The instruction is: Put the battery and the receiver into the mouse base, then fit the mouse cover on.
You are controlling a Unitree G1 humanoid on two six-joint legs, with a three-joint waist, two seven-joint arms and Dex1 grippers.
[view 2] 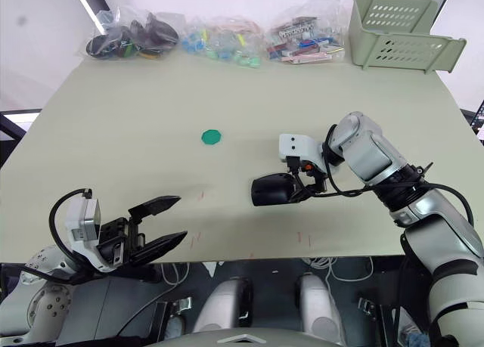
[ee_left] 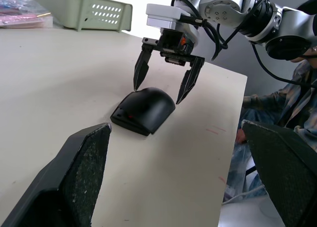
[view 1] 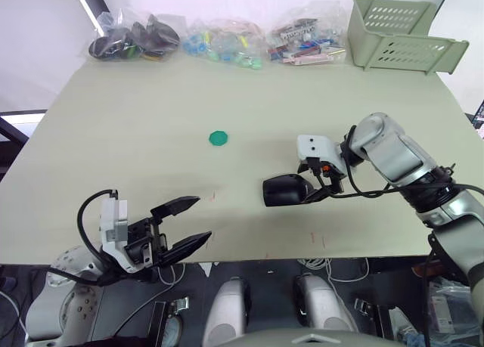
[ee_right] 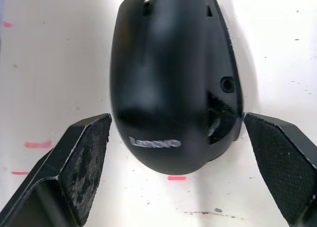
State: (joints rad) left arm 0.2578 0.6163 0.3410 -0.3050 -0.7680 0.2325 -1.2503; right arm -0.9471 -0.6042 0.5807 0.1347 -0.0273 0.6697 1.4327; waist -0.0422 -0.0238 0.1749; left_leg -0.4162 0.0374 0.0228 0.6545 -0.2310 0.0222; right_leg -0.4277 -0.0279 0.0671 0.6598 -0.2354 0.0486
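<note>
Right gripper (view 1: 316, 187) hangs at centre-right of the head view, fingers spread wide and straddling the mouse's rear without touching it. The cover (ee_right: 163, 83) is sitting on the base (ee_right: 224, 101), but skewed: in the right wrist view the shell rides off to one side and a crescent of base shows along its edge. So this looks like the last step, fitting the cover, and it isn't seated yet. Next move likely calls for squaring the shell over the base and pressing it down until the edges close. Left gripper (view 1: 181, 226), lower left, is also wide open, holding nothing, well apart from the mouse. Battery and receiver can't be made out; presumably under the cover, but hidden. The green disc (view 1: 218, 138) lies upper centre.
</note>
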